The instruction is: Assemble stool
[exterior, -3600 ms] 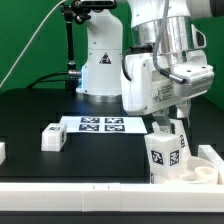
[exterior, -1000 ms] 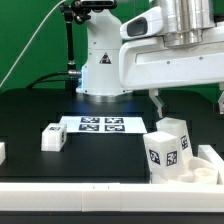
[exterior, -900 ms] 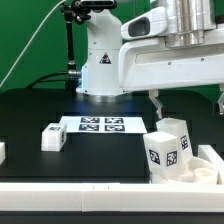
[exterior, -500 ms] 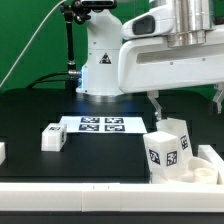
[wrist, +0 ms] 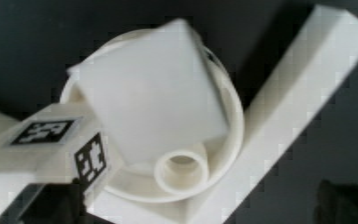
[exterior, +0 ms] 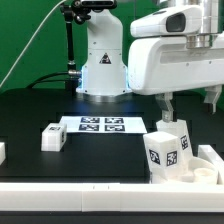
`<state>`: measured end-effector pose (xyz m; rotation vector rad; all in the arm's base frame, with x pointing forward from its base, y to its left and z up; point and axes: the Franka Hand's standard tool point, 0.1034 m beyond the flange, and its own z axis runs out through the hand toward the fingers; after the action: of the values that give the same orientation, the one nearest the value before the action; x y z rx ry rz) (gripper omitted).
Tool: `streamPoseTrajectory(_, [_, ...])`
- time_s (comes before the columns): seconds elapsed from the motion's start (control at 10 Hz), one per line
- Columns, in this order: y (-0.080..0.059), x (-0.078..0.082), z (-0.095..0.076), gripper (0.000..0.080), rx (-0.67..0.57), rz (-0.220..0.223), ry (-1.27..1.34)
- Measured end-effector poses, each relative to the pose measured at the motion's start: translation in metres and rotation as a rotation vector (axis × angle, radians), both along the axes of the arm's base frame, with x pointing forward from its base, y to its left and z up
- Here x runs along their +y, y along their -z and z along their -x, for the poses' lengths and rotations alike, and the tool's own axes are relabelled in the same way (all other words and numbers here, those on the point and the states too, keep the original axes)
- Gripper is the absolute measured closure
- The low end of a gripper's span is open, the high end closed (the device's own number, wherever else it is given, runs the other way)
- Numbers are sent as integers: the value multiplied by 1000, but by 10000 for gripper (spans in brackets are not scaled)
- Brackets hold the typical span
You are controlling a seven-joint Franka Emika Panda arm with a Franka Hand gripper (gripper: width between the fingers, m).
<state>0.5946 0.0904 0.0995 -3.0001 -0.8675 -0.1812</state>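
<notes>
Hovering with the gripper [exterior: 192, 100] spread and empty above the leg [exterior: 165, 150] — stood upright on the seat [wrist: 243, 118], likely for screwing in, seemingly braced against the white wall [wrist: 309, 80].

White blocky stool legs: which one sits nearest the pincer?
The tagged white plastic leg at the exterior view's right, close under the open pincer. Another white leg stands right beside it; a third rests far off beside the marker board, toward that view's left.

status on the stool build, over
jaws open and empty, above two upright legs at the seat. third leg loose beside marker board. nothing in the way.
</notes>
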Motion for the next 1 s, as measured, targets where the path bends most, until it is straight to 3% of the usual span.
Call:
streamPoseTrajectory(0.8, [22,-12,14,153,2,27,-43])
streamPoseTrajectory(1.0, [20,-14,12,465,7,25,-38])
